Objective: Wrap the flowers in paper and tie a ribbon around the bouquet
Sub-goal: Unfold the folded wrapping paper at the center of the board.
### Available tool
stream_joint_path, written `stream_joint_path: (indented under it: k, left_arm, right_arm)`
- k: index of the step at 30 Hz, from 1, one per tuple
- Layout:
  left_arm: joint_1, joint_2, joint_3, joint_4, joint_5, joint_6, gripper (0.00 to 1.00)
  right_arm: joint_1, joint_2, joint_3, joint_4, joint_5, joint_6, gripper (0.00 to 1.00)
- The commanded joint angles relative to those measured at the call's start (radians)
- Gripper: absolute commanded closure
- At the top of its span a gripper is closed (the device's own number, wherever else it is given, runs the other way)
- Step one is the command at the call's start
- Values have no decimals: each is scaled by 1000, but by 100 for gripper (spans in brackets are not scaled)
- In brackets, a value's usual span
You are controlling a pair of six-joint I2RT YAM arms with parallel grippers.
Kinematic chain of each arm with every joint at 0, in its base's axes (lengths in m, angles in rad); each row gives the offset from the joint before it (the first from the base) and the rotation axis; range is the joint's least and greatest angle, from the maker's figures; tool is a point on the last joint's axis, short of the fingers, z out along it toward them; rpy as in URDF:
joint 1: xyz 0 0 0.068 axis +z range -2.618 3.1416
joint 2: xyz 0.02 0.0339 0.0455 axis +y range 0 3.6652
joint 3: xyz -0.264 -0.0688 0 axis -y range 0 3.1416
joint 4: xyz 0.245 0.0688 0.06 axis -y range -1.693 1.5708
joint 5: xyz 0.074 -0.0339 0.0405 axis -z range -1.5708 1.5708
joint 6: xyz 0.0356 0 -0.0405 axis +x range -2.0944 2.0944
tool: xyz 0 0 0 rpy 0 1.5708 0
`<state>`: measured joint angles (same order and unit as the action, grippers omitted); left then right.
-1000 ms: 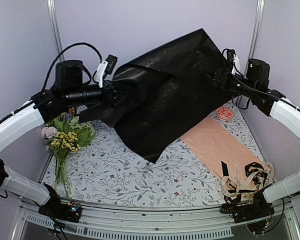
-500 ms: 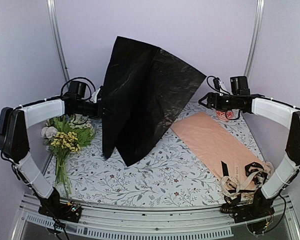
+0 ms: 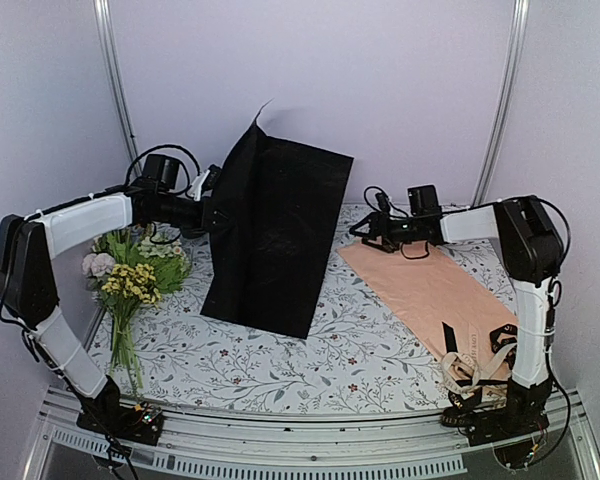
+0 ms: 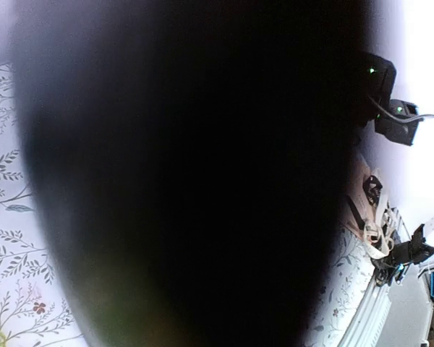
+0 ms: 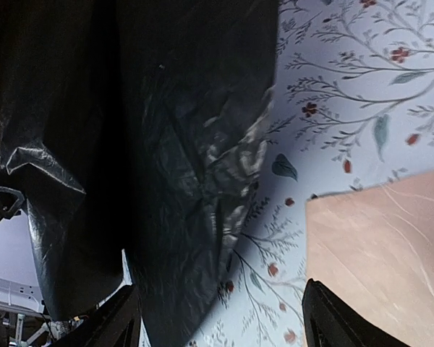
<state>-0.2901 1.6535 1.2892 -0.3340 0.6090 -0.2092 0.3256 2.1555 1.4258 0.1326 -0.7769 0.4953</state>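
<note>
**A:** Top external view first: we are seeing the left claw (image 3: pixel 213 207) clenching the upper left edge of the paper (image 3: pixel 275 240), aren't we?

**B:** We are. Its jaws are pinching together on the sheet. The paper is hanging from them like a curtain, upright, with one top corner poking up. Its lower edge is reaching down to the bench (image 3: pixel 280 365) near the middle.

**A:** And the left wrist view?

**B:** We are getting almost nothing there. The black sheet is sitting so close to the lens that it is blotting out most of the view.

**A:** What are we making of the right claw (image 3: pixel 358 232)?

**B:** It is standing released, fingers spread, gripping nothing. It is hovering just to the right of the paper, apart from it, over the far end of the peach-tan sheet (image 3: pixel 430 290). In the right wrist view we are looking between its two fingers at the crinkled black sheet on the left and a corner of the peach one on the right.

**A:** Farther out?

**B:** The flowers (image 3: pixel 98 264) are lying at the left edge of the bench, pale blooms beside a yellow-bloomed bunch (image 3: pixel 132 282), stems pointing toward the near edge. The ribbon (image 3: pixel 477 372) is lying in loops at the near right corner, tangling with a black strap (image 3: pixel 449 338), well apart from the paper.
</note>
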Motion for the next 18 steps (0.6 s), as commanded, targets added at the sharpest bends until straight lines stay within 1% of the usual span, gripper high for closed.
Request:
stream_joint_path:
  k: [1, 4, 8, 11, 14, 15, 18]
  left_arm:
    - [-17, 21, -7, 18, -6, 20, 100]
    - [-23, 42, -8, 22, -5, 32, 100]
    - [-29, 61, -7, 19, -15, 40, 100]
    - [-35, 58, -12, 3, -39, 53, 100]
    - [-41, 53, -15, -32, -75, 67, 100]
    - [-43, 53, -11, -50, -92, 73, 100]
    - [-52, 45, -7, -97, -136, 83, 100]
  right_arm:
    - [73, 152, 160, 82, -18, 208, 24]
    - [88, 232, 214, 73, 4, 277, 25]
    - [100, 280, 265, 7, 8, 304, 27]
    - [102, 274, 275, -83, 45, 253, 28]
    - [103, 226, 270, -170, 101, 171, 28]
    - [103, 208, 274, -218, 132, 128, 28]
    - [105, 120, 305, -401, 304, -32, 28]
